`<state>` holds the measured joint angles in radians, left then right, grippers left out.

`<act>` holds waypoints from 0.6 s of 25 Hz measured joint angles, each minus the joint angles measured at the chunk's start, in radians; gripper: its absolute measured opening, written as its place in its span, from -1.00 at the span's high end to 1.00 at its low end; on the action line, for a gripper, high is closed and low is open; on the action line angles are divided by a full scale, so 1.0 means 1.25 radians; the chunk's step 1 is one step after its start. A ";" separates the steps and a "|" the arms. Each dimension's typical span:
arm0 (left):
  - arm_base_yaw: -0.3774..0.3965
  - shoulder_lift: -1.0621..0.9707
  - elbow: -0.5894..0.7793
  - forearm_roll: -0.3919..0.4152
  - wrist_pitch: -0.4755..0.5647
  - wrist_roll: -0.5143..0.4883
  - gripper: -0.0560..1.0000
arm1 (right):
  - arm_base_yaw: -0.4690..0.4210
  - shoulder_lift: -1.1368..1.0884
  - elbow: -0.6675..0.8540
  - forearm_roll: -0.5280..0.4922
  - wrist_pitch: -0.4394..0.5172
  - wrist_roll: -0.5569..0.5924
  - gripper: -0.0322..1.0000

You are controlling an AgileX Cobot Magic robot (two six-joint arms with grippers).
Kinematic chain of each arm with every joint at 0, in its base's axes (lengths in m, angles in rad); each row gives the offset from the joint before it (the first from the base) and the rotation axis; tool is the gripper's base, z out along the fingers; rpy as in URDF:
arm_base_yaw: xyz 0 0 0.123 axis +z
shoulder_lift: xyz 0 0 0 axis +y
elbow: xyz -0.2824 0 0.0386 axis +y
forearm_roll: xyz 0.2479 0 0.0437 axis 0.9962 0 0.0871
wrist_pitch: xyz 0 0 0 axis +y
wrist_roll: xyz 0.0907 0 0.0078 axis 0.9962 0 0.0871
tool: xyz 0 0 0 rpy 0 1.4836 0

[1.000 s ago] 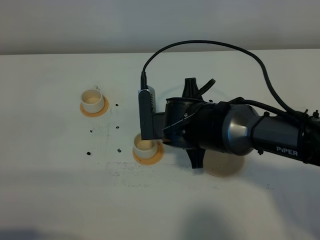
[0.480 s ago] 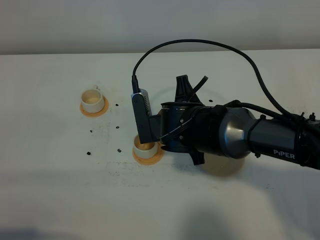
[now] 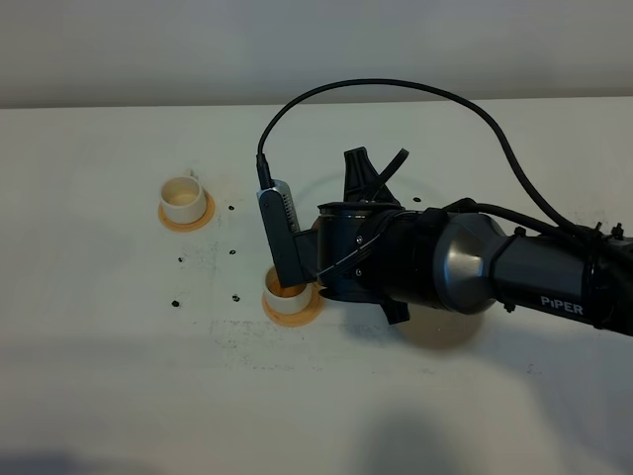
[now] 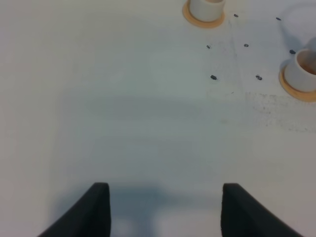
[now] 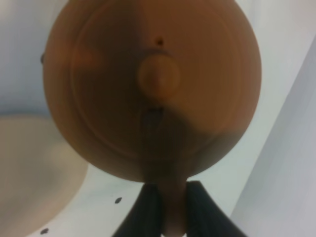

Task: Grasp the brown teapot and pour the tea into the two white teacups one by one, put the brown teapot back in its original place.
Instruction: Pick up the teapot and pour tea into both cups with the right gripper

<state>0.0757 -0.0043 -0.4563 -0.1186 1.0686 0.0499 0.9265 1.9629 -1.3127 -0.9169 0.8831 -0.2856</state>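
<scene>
Clamping the loop handle (image 5: 165,163) of the brown teapot (image 5: 153,84), the right gripper (image 5: 170,207) has its two dark fingers pressed against the handle's sides. The right wrist view looks onto the pot's round lid and its knob (image 5: 158,74). From the high camera the teapot itself is hidden behind the right arm (image 3: 475,262), which reaches across the table (image 3: 99,346). Its wrist sits just beside the nearer white teacup (image 3: 287,294). That cup stands on an orange-tan coaster (image 3: 297,317). The second teacup (image 3: 184,198) stands well apart on its own coaster (image 3: 188,224). Whether tea is flowing cannot be told. A pale beige coaster (image 3: 440,334) lies partly shaded under the arm. The left gripper (image 4: 163,207) hangs over bare table, fingertips spread wide and holding nothing.
</scene>
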 joint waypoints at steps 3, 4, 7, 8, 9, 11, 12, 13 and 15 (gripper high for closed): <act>0.000 0.000 0.000 0.000 0.000 0.000 -0.01 | 0.000 0.000 0.000 -0.010 0.000 -0.001 0.70; 0.000 0.000 0.000 0.000 0.000 0.000 -0.01 | 0.000 0.000 0.000 -0.014 0.000 -0.002 0.70; 0.000 0.000 0.000 0.000 0.000 0.000 -0.01 | 0.000 0.000 0.000 -0.018 0.000 -0.002 0.70; 0.000 0.000 0.000 0.000 0.000 0.000 -0.01 | 0.000 0.000 0.000 -0.018 0.000 -0.006 0.70; 0.000 0.000 0.000 0.000 0.000 0.000 -0.01 | 0.000 0.000 0.000 -0.018 0.000 -0.007 0.70; 0.000 0.000 0.000 0.000 0.000 0.000 -0.01 | 0.000 0.000 0.000 -0.019 0.000 -0.017 0.70; 0.000 0.000 0.000 0.000 0.000 0.000 -0.01 | 0.000 0.000 0.000 -0.019 0.000 -0.020 0.70; 0.000 0.000 0.000 0.000 0.000 0.000 -0.01 | 0.000 0.000 0.000 -0.019 0.000 -0.022 0.70; 0.000 0.000 0.000 0.000 0.000 0.000 -0.01 | 0.000 0.000 0.000 -0.020 0.000 -0.022 0.70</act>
<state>0.0757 -0.0043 -0.4563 -0.1186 1.0686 0.0499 0.9265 1.9629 -1.3127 -0.9419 0.8831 -0.3127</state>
